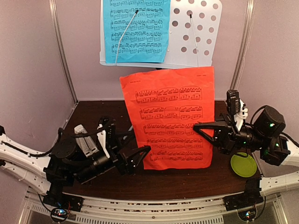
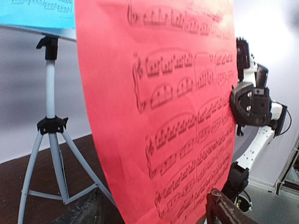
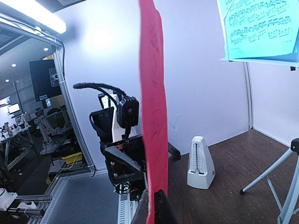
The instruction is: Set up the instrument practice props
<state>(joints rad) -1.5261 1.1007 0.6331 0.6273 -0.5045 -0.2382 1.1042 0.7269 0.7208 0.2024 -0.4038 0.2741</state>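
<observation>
The red music sheet hangs upright in mid-air in front of the stand. My right gripper is shut on its right edge; in the right wrist view the fingers pinch the sheet seen edge-on. My left gripper is open, its jaws on either side of the sheet's lower left edge, not closed on it. The blue music sheet rests on the white perforated stand desk. The grey tripod stands behind. The white metronome stands by the left arm and shows in the right wrist view.
A lime-green round dish lies at the front right under the right arm. The brown table is closed in by pale walls at the back and sides. The tripod's legs spread over the table behind the sheet.
</observation>
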